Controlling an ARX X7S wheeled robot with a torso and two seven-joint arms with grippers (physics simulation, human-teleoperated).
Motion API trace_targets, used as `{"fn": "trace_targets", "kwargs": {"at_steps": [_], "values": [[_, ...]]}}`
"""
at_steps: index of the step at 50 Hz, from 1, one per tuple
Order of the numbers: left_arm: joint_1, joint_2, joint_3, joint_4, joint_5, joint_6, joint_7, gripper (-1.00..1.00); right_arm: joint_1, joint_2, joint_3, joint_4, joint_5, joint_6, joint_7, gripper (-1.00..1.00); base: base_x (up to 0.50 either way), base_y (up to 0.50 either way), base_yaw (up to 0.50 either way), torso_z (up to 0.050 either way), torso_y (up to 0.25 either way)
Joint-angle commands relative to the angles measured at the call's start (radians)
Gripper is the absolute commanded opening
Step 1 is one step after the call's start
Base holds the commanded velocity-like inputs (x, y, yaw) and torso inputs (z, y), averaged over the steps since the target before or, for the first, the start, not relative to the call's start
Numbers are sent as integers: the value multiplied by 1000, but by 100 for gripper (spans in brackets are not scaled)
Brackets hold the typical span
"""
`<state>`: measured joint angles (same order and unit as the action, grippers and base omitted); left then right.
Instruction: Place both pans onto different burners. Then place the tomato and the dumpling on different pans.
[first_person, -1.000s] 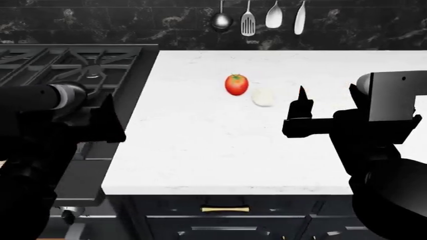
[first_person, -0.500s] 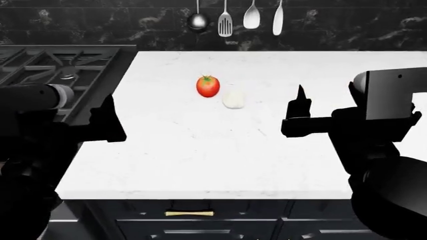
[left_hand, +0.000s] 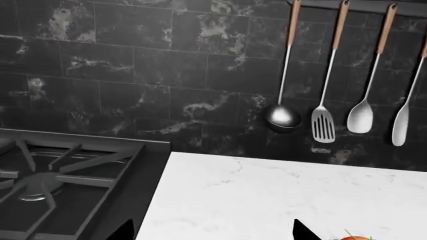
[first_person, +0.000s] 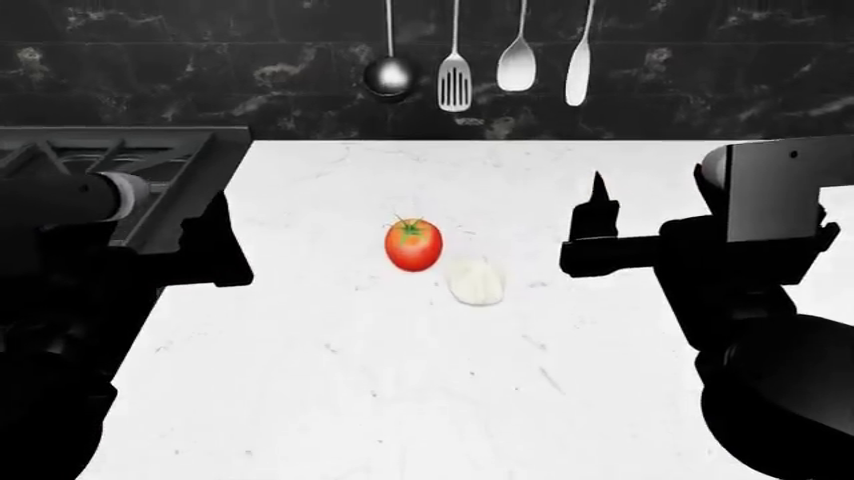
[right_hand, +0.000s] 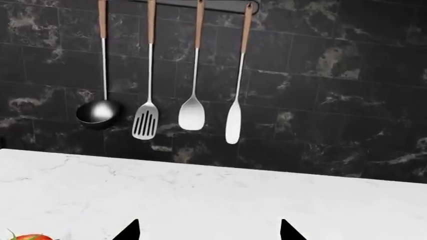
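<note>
The red tomato (first_person: 414, 246) and the white dumpling (first_person: 477, 282) lie side by side on the white counter (first_person: 334, 380), between my two arms. The tomato's top also shows at the edge of the left wrist view (left_hand: 357, 237) and of the right wrist view (right_hand: 27, 237). My left gripper (first_person: 214, 215) (left_hand: 212, 235) hangs open by the stove's edge, holding nothing. To the right of the dumpling, my right gripper (first_person: 651, 200) (right_hand: 208, 234) is open and empty. One burner (left_hand: 37, 182) with its black grate shows on the stove (first_person: 147, 160). No pans are in view.
A ladle (first_person: 388, 77), a slotted spatula (first_person: 455, 85) and two spoons (first_person: 518, 62) hang on the dark tiled wall behind the counter. The stove sits at the far left, flush against the counter.
The head view has shifted right and forward: the stove slid left, the counter's front edge left the frame, and the tomato and dumpling now sit lower and nearer. Both arms hold their pose.
</note>
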<state>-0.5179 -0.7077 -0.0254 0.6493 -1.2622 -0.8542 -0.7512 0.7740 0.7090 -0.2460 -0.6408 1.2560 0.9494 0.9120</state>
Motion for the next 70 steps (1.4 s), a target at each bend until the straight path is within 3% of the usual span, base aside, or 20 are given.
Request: {"fn": "trace_targets", "kwargs": {"at_steps": [1, 9, 25, 33, 70], "values": [[8, -2, 0, -2, 6, 7, 6, 100, -3, 1, -5, -1, -3, -4, -4, 100, 500, 0, 0, 0, 10], [8, -5, -2, 0, 2, 8, 3, 100, 7, 1, -6, 3, 8, 2, 2, 100, 485, 0, 0, 0, 0], [-15, -11, 11, 1, -10, -4, -8, 100, 151, -39, -67, 148, 209, 116, -30, 100, 8, 0, 0, 0, 1], [-34, -4, 31, -9, -6, -12, -5, 100, 71, -41, -97, 119, 258, 129, -19, 100, 0, 0, 0, 0, 0], [-26, -15, 19, -7, -39, -5, -23, 100, 7, -80, -170, 31, 267, 131, 10, 100, 0, 0, 0, 0, 0]]}}
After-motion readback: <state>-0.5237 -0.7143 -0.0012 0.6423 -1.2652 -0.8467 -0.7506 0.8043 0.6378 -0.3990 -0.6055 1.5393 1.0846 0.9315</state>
